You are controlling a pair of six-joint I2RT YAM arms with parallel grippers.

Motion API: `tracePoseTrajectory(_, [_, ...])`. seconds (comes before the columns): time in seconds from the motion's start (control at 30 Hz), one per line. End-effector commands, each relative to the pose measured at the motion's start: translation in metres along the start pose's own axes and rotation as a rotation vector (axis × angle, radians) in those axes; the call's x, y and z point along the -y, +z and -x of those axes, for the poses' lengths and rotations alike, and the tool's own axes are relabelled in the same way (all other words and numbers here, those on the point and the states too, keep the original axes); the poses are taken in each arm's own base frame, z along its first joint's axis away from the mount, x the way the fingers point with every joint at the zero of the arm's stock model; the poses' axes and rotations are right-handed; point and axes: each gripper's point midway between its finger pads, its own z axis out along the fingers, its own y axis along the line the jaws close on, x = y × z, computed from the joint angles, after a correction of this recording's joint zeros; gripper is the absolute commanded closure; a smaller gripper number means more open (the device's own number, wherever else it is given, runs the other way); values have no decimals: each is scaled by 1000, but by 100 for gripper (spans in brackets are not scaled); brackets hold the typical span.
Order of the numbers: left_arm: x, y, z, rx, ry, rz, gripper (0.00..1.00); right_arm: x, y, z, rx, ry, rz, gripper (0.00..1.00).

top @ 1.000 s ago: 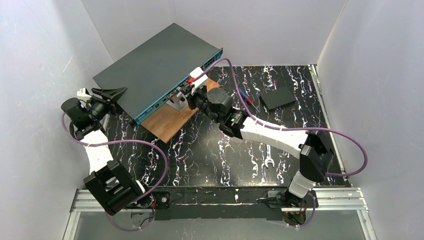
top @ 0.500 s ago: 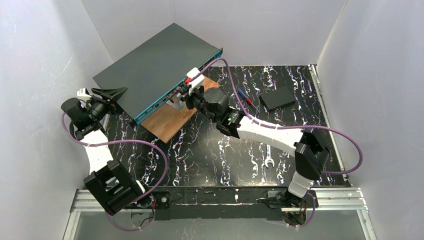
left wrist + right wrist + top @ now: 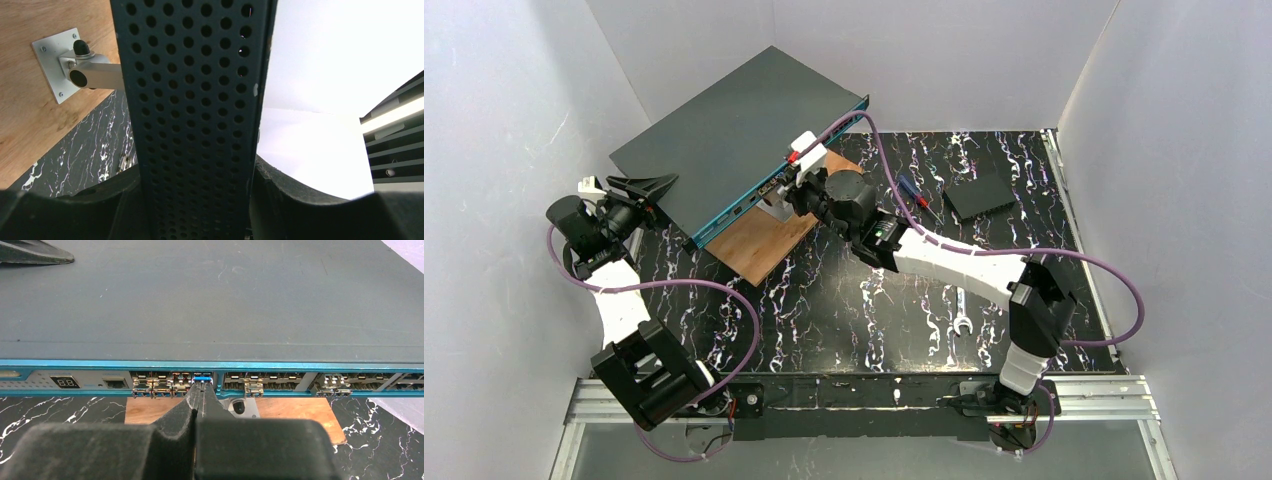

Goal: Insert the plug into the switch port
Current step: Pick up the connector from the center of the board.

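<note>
Your right gripper (image 3: pixel 201 395) is pinched tight on the plug (image 3: pixel 202 380), tip at the port row (image 3: pixel 270 377) on the switch (image 3: pixel 200 300) front. Farther off, your left gripper (image 3: pixel 197 200) clamps the switch's end, prob. bracing it vs. the push. Only the R wrist cam shows plug-to-port alignment; the top cam hides it.

The left arm (image 3: pixel 619 300) and right arm (image 3: pixel 954 262) share white links, chunky black joints and looping purple cables (image 3: pixel 692 283). The left gripper (image 3: pixel 662 188) and right gripper (image 3: pixel 200 390) have matte black fingers (image 3: pixel 175 420); each wrist carries a white block (image 3: pixel 808 147).
</note>
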Motion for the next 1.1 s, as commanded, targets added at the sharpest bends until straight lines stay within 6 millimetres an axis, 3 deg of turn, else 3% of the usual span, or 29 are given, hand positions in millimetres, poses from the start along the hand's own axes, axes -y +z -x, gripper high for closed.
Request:
tracePoseTrajectory(0.0, [-10, -2, -16, -65, 19, 10, 100, -7, 17, 34, 118, 20, 31, 99])
tracePoseTrajectory(0.4, [-8, -1, -20, -78, 31, 5, 100, 0, 27, 34, 78, 46, 36, 99])
tracePoseTrajectory(0.63, [-9, -1, -19, -72, 27, 8, 100, 5, 19, 30, 6, 88, 38, 99])
tracePoseTrajectory(0.93, [-11, -1, -18, -61, 22, 14, 100, 25, -24, 31, -28, 78, -26, 93])
tracePoseTrajectory(1.07, [-11, -1, -18, -59, 23, 13, 100, 39, -49, 31, -51, 53, -73, 84])
